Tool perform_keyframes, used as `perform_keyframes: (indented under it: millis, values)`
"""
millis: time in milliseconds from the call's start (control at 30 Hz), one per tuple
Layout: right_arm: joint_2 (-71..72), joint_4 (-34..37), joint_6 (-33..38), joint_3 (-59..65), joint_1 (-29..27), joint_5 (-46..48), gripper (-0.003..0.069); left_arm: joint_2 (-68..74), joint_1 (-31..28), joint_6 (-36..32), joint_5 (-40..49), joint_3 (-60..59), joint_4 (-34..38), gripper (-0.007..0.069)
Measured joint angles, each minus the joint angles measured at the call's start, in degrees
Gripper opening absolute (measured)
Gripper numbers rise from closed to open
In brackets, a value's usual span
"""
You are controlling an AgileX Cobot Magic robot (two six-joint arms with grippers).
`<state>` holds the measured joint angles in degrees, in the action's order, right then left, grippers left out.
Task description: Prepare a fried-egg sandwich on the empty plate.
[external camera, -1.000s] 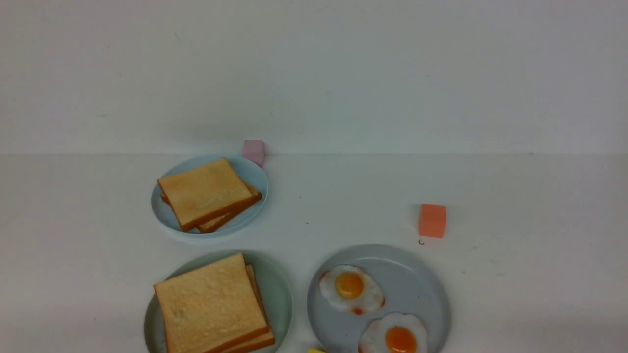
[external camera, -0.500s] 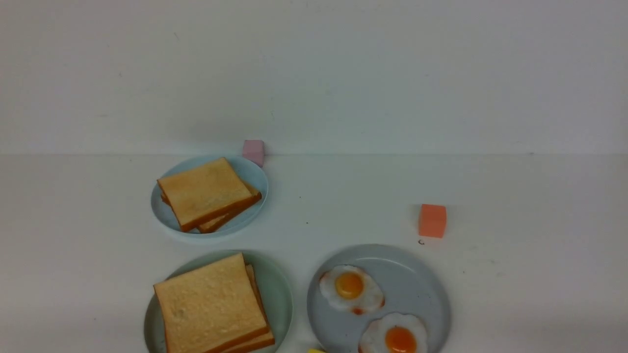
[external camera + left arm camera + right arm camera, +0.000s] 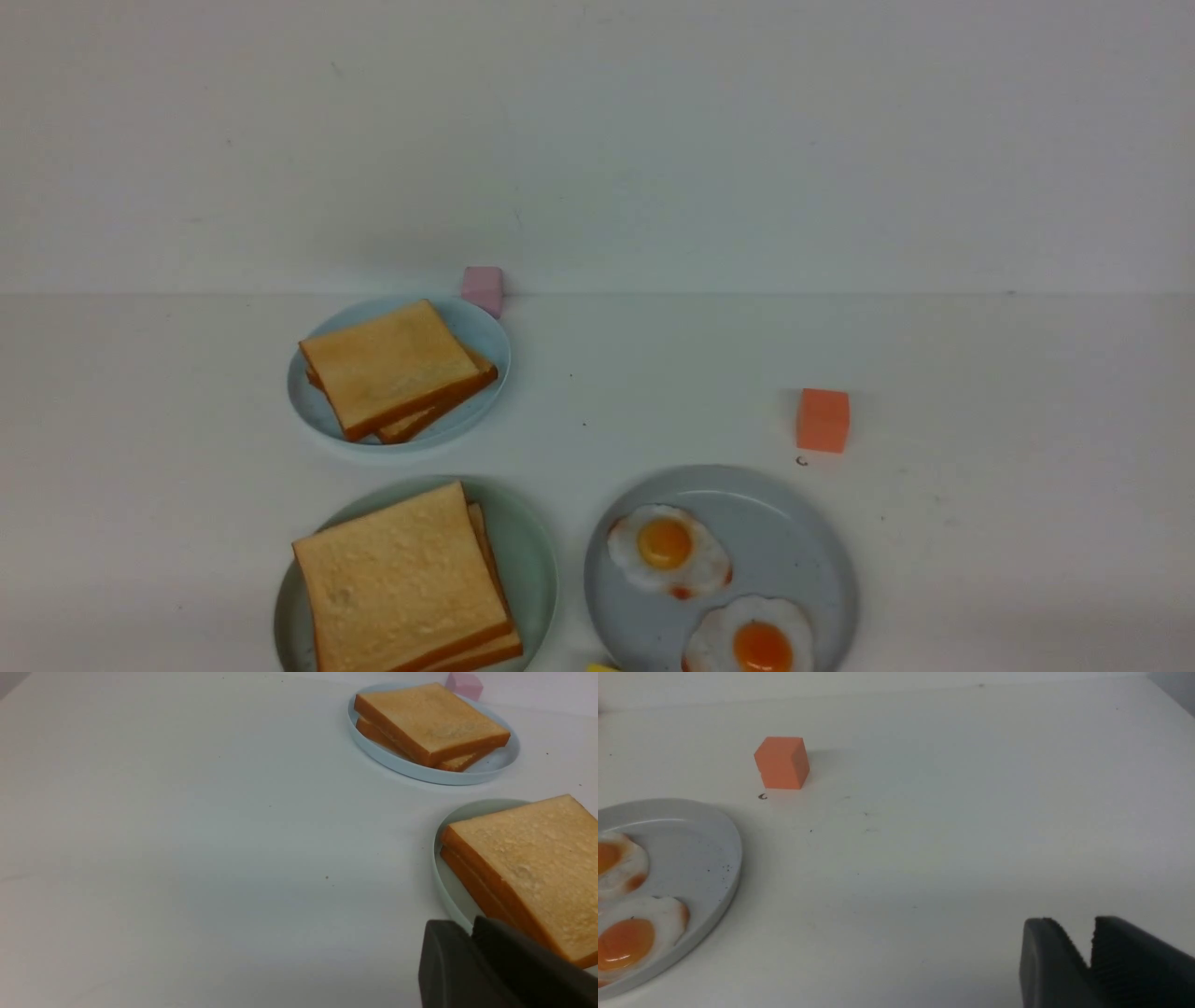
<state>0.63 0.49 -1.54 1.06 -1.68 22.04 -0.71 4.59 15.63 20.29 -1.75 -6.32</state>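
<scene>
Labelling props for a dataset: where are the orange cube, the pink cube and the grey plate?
orange cube (image 3: 822,421), front view, middle of its near face.
pink cube (image 3: 483,287), front view, middle of its front face.
grey plate (image 3: 794,532), front view, bare surface right of the eggs.

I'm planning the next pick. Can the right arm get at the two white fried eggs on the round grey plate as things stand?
Probably yes. The right gripper holds nothing, and only bare white table lies between it and the round grey plate with the two white fried eggs; the orange cube sits well aside.
</scene>
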Motion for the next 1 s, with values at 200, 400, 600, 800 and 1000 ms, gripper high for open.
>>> perform_keyframes:
  millis: [200, 400, 600, 800, 1000]
  values:
    - [0.00, 0.00, 0.00, 0.00, 0.00, 0.00, 0.0187, 0.00, 0.00, 0.00, 0.00, 0.00, 0.00, 0.0092]
    - [0.00, 0.00, 0.00, 0.00, 0.00, 0.00, 0.0194, 0.00, 0.00, 0.00, 0.00, 0.00, 0.00, 0.0095]
    - [0.00, 0.00, 0.00, 0.00, 0.00, 0.00, 0.0206, 0.00, 0.00, 0.00, 0.00, 0.00, 0.00, 0.0101]
    - [0.00, 0.00, 0.00, 0.00, 0.00, 0.00, 0.0214, 0.00, 0.00, 0.00, 0.00, 0.00, 0.00, 0.0101]
    - [0.00, 0.00, 0.00, 0.00, 0.00, 0.04, 0.0221, 0.00, 0.00, 0.00, 0.00, 0.00, 0.00, 0.0101]
